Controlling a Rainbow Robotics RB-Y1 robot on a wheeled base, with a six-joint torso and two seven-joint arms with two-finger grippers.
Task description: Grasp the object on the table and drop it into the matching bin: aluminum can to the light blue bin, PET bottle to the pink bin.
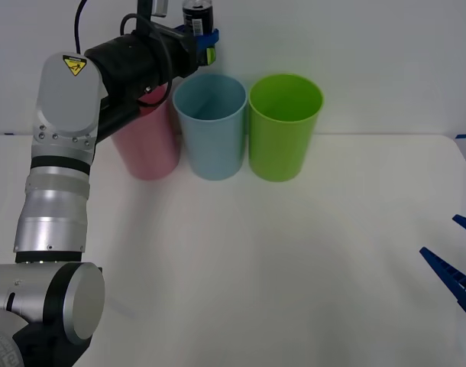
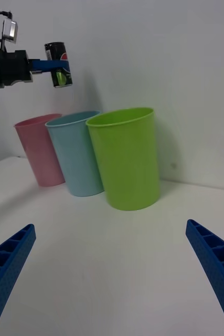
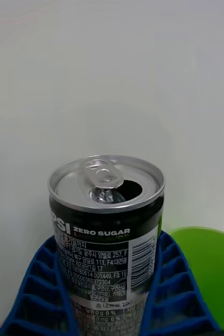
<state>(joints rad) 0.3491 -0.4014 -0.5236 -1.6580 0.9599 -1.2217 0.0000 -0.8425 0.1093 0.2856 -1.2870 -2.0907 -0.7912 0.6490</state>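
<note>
A small black aluminum can [image 1: 196,15] with a silver top is held high in the air by my left gripper [image 1: 199,37], shut on its sides, above the rear rim of the light blue bin [image 1: 211,126]. In the left wrist view the can [image 3: 106,236] stands upright between the blue fingers [image 3: 38,286], its pull-tab top open. The right wrist view shows the can [image 2: 58,64] above the light blue bin [image 2: 76,152] and the pink bin [image 2: 38,149]. The pink bin [image 1: 147,145] stands left of the blue one, partly behind my left arm. My right gripper [image 1: 456,260] rests open at the table's right edge.
A lime green bin [image 1: 284,126] stands right of the light blue one, the three in a row at the back of the white table [image 1: 279,267]. A white wall rises just behind them.
</note>
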